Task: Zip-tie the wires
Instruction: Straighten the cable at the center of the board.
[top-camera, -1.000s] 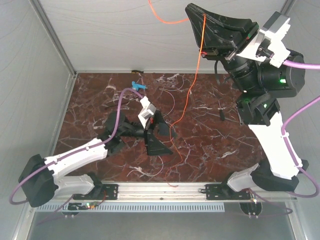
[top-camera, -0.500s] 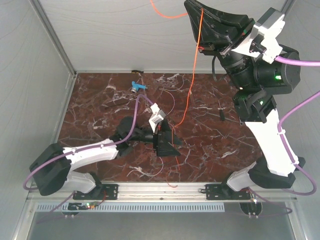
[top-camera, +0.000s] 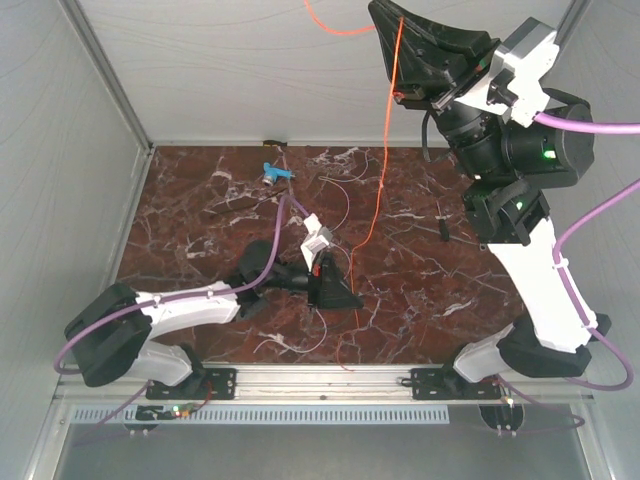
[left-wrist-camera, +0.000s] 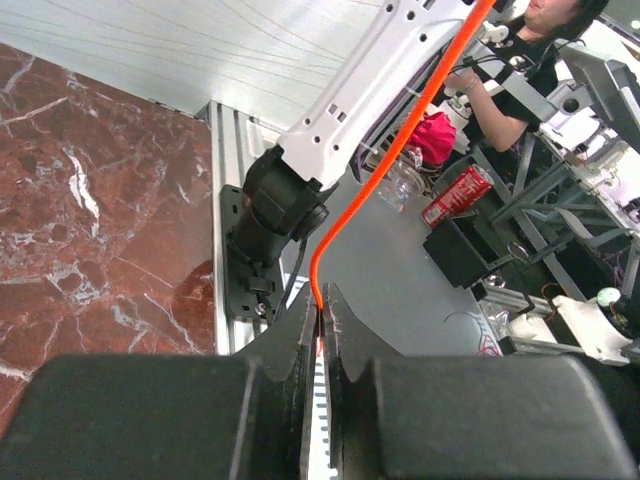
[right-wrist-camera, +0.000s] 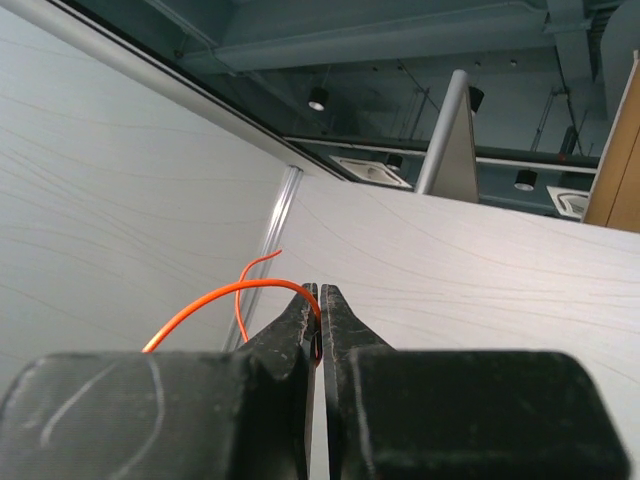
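Left hand (left-wrist-camera: 322, 300), pressed together, pinches the orange wire (top-camera: 381, 180) well above the table (top-camera: 190, 230). Right hand (right-wrist-camera: 318, 303), also closed, pinches the same strand high above the table's far edge. It runs thin and nearly straight between them; paler wires (top-camera: 346, 210) curl on the table.

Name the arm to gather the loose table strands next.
Left. The left gripper is well above the table, jaws shut on the orange wire, close to a pale strand lying there. The right gripper pinches the same wire high above the table, so it would likely have farther to come.
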